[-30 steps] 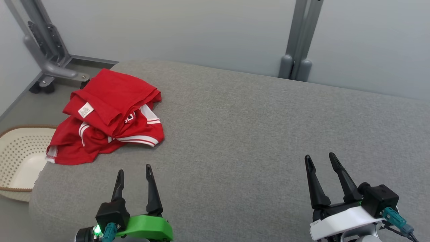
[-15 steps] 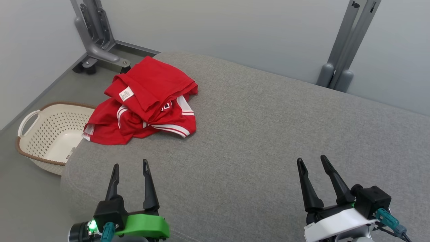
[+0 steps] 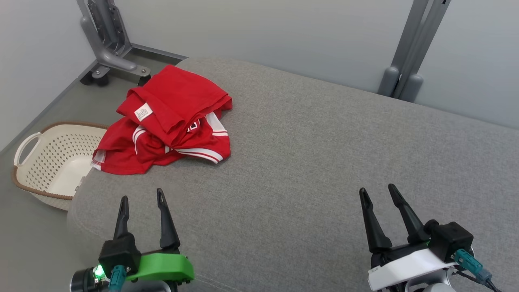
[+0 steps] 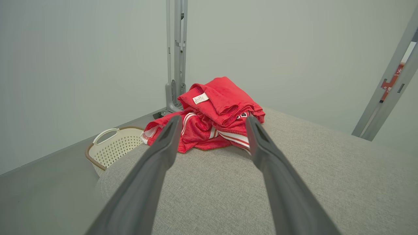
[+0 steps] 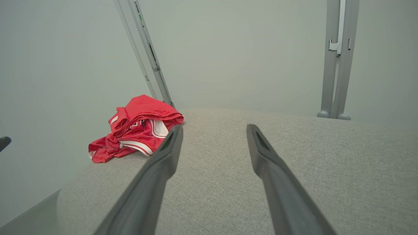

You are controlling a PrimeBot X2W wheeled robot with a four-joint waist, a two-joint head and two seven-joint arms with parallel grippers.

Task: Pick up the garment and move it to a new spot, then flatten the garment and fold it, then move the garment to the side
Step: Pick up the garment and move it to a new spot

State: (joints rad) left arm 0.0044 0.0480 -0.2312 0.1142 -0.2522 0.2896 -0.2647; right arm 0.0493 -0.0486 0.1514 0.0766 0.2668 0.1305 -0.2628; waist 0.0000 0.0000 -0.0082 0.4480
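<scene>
Red shirt (image 3: 170, 109) sits bunched on the table (image 3: 324, 162), far left corner, unmoved; the camera swung toward it and both arms shifted a little, left claw (image 3: 141, 194) and right claw (image 3: 376, 187) staying spread, empty, pickup unstarted

- The garment (image 3: 174, 101) is a red jersey with white stripes, bunched in a loose heap.
- A white label (image 3: 142, 112) faces up on its top fold.
- It lies at the far left corner of the grey padded top (image 3: 324, 162), with its hem reaching the left edge.
</scene>
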